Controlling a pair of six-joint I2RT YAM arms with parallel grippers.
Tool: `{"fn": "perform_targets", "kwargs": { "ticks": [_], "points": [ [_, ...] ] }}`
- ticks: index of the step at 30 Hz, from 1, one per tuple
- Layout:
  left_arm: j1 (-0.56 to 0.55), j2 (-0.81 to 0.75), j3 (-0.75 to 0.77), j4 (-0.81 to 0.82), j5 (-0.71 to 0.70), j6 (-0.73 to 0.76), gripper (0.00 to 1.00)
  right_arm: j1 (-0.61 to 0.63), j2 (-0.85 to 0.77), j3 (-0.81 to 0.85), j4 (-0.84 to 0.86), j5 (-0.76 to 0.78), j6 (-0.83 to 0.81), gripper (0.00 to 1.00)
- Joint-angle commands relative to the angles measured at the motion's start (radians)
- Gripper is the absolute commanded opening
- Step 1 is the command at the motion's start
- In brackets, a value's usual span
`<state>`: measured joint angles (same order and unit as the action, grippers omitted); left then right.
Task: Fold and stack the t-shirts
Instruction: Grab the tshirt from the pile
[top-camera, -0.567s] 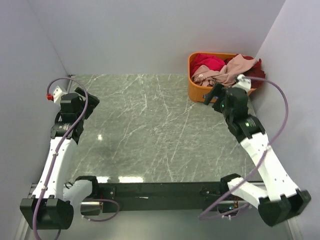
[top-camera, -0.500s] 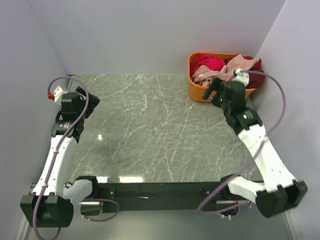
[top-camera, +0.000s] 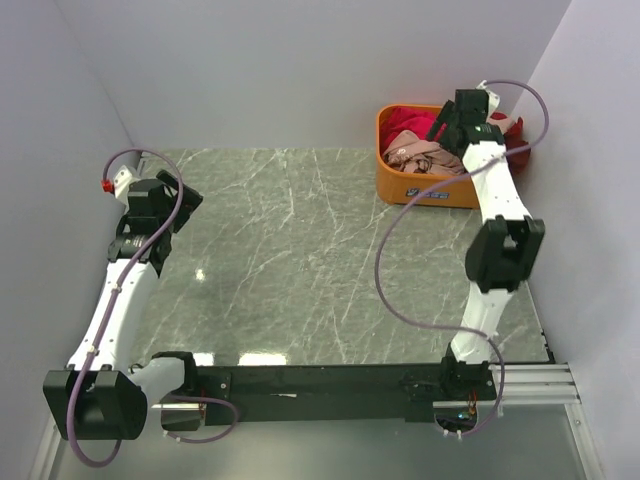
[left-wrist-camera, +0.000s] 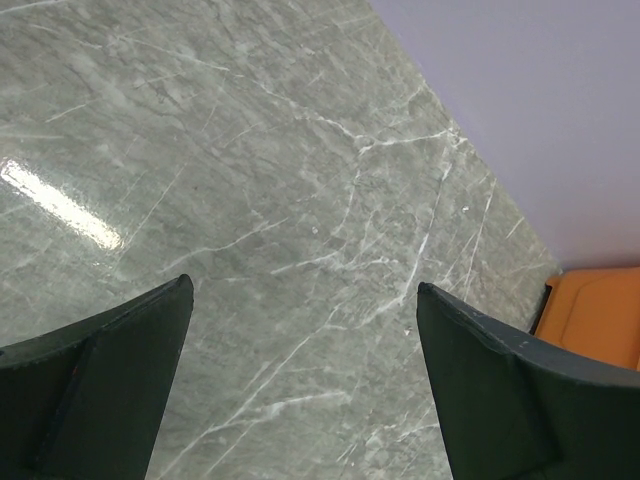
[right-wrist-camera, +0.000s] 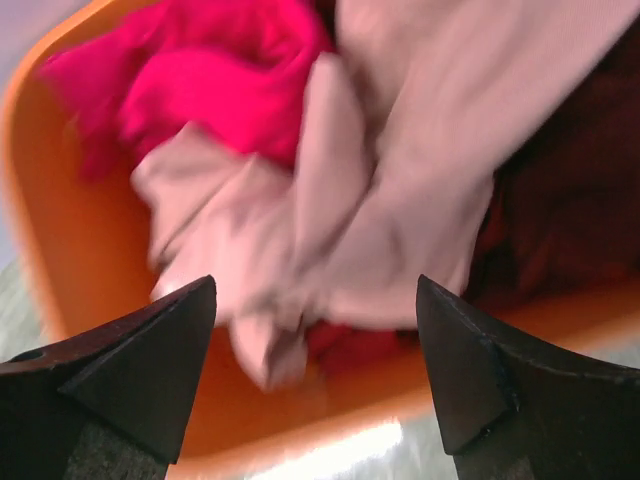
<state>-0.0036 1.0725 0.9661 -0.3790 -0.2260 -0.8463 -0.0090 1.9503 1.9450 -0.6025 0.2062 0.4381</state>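
While the shirts (top-camera: 412, 128) sit in the tub (top-camera: 395, 185), right end effector (right-wrist-camera: 315, 285) hangs nearest

At the far right corner of the table (top-camera: 300, 250), the pink shirt (right-wrist-camera: 390, 190) stretches diagonally, straight beneath that released, empty end effector. Left end effector (left-wrist-camera: 305, 288), released too, is well apart.

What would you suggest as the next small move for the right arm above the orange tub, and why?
Probably lower the open right gripper straight down onto the crumpled salmon-pink cloth t-shirt and close on a fold. In the wrist view that shirt lies on top of the pile in the orange plastic tub, right between the spread fingers, and nothing is gripped yet.
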Motion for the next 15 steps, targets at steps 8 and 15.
{"fn": "perform_targets", "kwargs": {
  "ticks": [8,15],
  "points": [
    [0.001,0.018,0.036,0.04,0.01,0.024,0.99,-0.049,0.122,0.079,-0.077,0.154,-0.016,0.85],
    [0.001,0.018,0.045,0.026,0.01,0.023,0.99,-0.065,0.145,0.104,-0.019,0.076,-0.045,0.2]
  ]
}}
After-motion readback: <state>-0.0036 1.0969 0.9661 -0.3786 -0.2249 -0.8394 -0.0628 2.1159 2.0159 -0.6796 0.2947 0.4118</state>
